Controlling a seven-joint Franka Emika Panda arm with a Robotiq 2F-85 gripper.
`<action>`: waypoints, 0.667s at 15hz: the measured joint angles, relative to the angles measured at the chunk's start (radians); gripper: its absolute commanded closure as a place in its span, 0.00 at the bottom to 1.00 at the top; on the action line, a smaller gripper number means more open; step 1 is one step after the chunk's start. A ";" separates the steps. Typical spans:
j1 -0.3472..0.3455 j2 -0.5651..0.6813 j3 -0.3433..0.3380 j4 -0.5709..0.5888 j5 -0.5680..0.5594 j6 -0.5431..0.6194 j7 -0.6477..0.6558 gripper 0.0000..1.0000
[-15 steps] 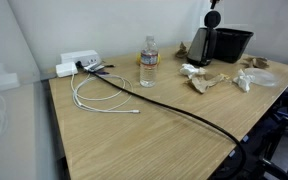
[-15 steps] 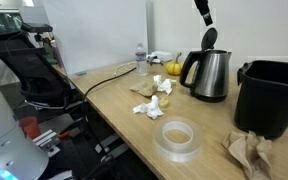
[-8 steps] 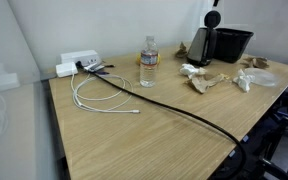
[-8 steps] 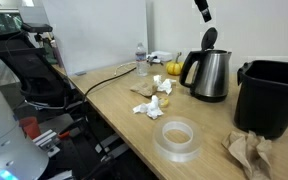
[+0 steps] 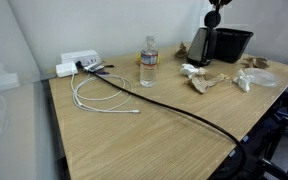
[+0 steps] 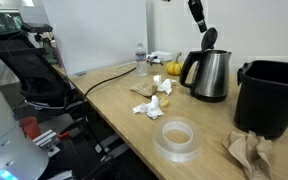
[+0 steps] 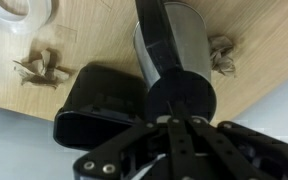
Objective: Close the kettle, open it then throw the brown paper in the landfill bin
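an exterior view looked from high along the table (image 5: 164,130) toward the far kettle (image 5: 199,47); an exterior view sat near the kettle (image 6: 212,75) (lower). the wrist view faced straight down on it.

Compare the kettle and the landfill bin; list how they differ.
The kettle is silvery metal; the landfill bin is black. The kettle is round and tapers upward; the landfill bin is rectangular and wider. The kettle has a hinged lid, raised; the landfill bin has none. Both stand upright on the table.
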 measured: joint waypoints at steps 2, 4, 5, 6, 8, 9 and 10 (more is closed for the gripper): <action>0.000 0.016 0.000 0.001 -0.001 0.008 0.013 1.00; 0.000 0.029 0.000 0.007 -0.010 0.020 0.030 1.00; 0.000 0.033 0.000 0.010 -0.020 0.027 0.043 1.00; 0.000 0.037 0.000 0.015 -0.031 0.033 0.055 1.00; 0.000 0.042 0.000 0.025 -0.054 0.040 0.080 1.00; 0.000 0.042 0.000 0.030 -0.067 0.041 0.092 1.00; 0.000 0.042 0.000 0.035 -0.079 0.041 0.102 1.00</action>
